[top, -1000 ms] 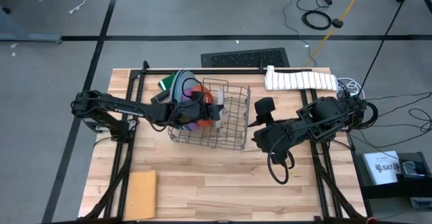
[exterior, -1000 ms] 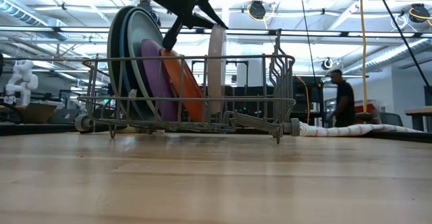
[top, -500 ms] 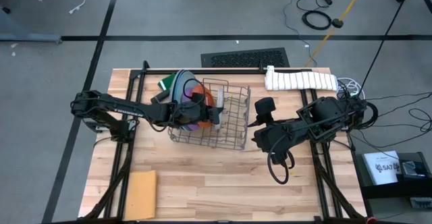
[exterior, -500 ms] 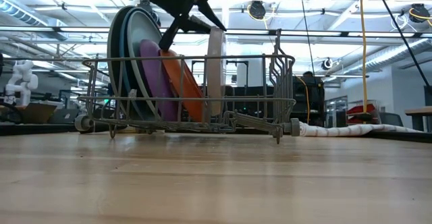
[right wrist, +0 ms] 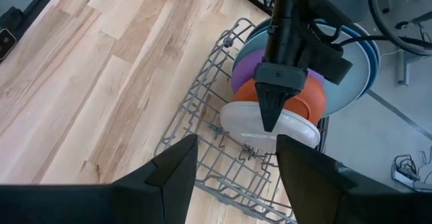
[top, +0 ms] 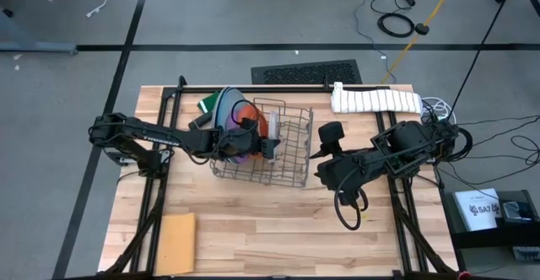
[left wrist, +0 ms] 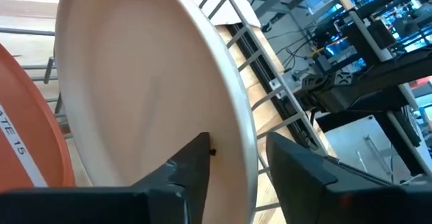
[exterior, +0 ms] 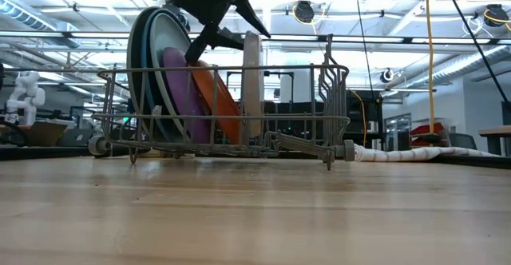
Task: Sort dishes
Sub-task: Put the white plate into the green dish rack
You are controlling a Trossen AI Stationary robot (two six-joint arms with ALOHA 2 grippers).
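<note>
The dishes stand on edge in a wire rack (top: 287, 162). Large blue and teal plates (exterior: 148, 57) are at its left end, then a purple plate (exterior: 180, 89), an orange plate (exterior: 219, 97) and a light grey plate (exterior: 253, 81), whose lower edge sits between the wires. My left gripper (exterior: 247, 25) is open over the light grey plate's top rim (left wrist: 236, 102), one finger on each side. My right gripper (right wrist: 236, 183) is open, raised to the right of the rack (right wrist: 202, 116), with nothing between its fingers. My left gripper comes down slanting from the table's left, its fingers astride the light grey plate's top rim (left wrist: 246, 126). One finger (left wrist: 196, 160) lies close against the plate's face and I cannot tell whether it touches. The other finger (left wrist: 297, 163) stands apart from the rim.
A flat tan sheet (top: 175, 242) lies at the table's near left corner. A white rolled cloth (top: 375, 100) lies at the far right edge. Bare wood (top: 278, 221) spreads in front of the rack.
My left gripper has opened, its fingers parting off the light grey plate's top rim, and it has rolled a little at the wrist. The plate stays standing in the rack.
</note>
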